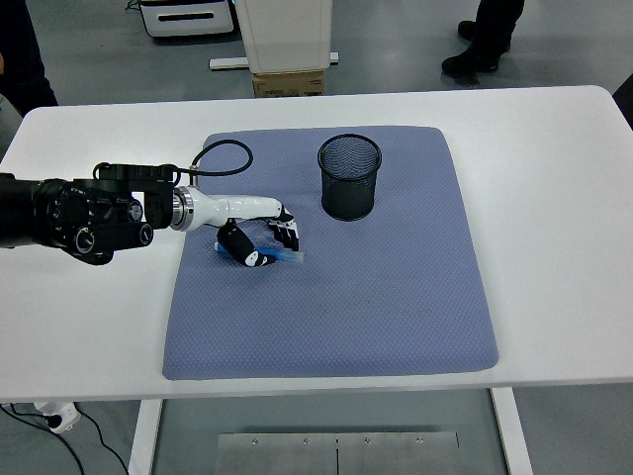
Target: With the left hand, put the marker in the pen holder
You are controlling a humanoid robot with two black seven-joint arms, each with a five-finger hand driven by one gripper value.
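The left hand (259, 236) is curling its fingers (288, 234) and thumb around the blue marker (280, 255), which is lying flat on the blue mat (396, 297) near the mesh pen holder (349, 176), probably to lift it.

The marker (265, 253) is a slim blue pen lying flat on the blue-grey mat, roughly crosswise to the view, its pale end pointing right. Much of its barrel is covered by curled fingers. The pen holder (349, 177) is a black wire-mesh cup, round and open-topped, standing upright on the far part of the mat, to the right of and beyond the marker, apart from it.
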